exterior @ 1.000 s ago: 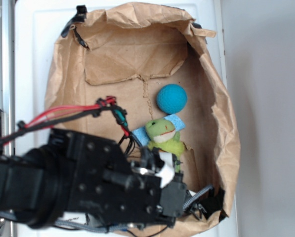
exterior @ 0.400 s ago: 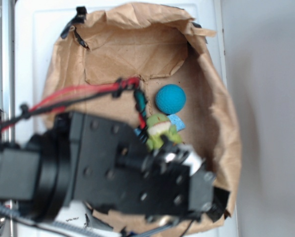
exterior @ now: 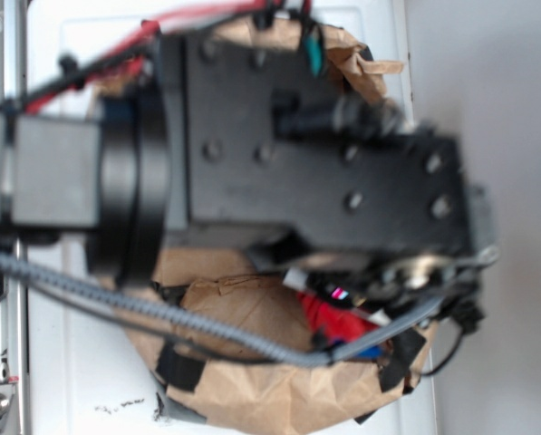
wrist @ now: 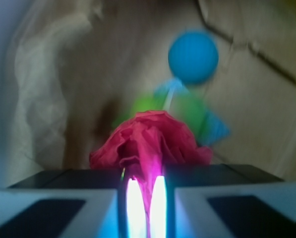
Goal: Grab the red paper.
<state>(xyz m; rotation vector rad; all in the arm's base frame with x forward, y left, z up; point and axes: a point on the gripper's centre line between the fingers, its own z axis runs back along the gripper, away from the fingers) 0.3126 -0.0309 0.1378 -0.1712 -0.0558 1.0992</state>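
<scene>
One brown paper bag (exterior: 252, 381) lies open on the white desk (exterior: 80, 381), and my one black arm (exterior: 279, 163) covers most of it in the exterior view. My jaws are drawn narrow, pinching a fold of the one red paper (wrist: 148, 141) just in front of my wrist camera. Behind it sit one green frog (wrist: 187, 111) and one blue ball (wrist: 193, 57).

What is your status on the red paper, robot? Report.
Gripper shut on red paper. Paper pinched between the fingers, above the brown bag. Blue ball and green frog behind, clear of the grip.
</scene>
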